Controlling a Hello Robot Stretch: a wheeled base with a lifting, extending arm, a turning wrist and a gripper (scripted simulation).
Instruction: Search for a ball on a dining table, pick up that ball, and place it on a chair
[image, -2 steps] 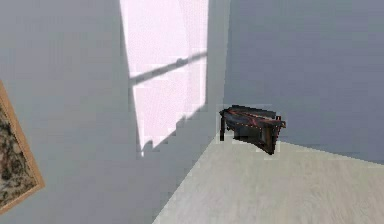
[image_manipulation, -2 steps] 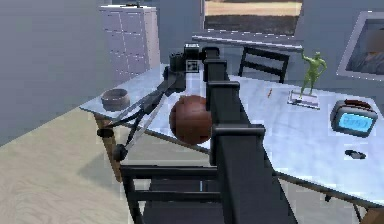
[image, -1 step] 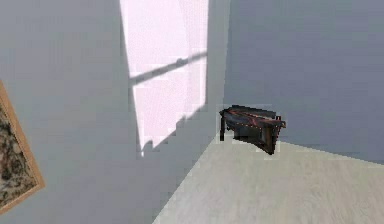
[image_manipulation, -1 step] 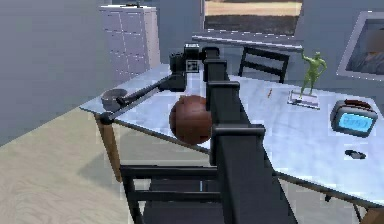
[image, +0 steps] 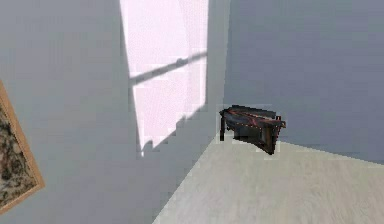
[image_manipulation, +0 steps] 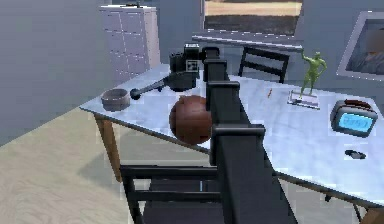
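Arm side view: a brown ball (image_manipulation: 188, 118) seems to rest on the surface (image_manipulation: 300, 135), its right side hidden by the arm. The end effector (image_manipulation: 165, 83) merges with dark clutter, so I cannot tell its grip or load. Forward view: a dark side table (image: 250, 125) stands in a corner.

1. A green figurine (image_manipulation: 313, 72) stands upright on a flat book (image_manipulation: 304, 100).
2. A small grey screen box (image_manipulation: 353, 120) sits near it.
3. A grey bowl (image_manipulation: 115, 98) sits well apart from both.
4. White drawers (image_manipulation: 130, 40) stand against the wall.
5. A framed picture (image: 12, 150) hangs on the wall, and a dark table (image: 250, 124) stands in the corner.
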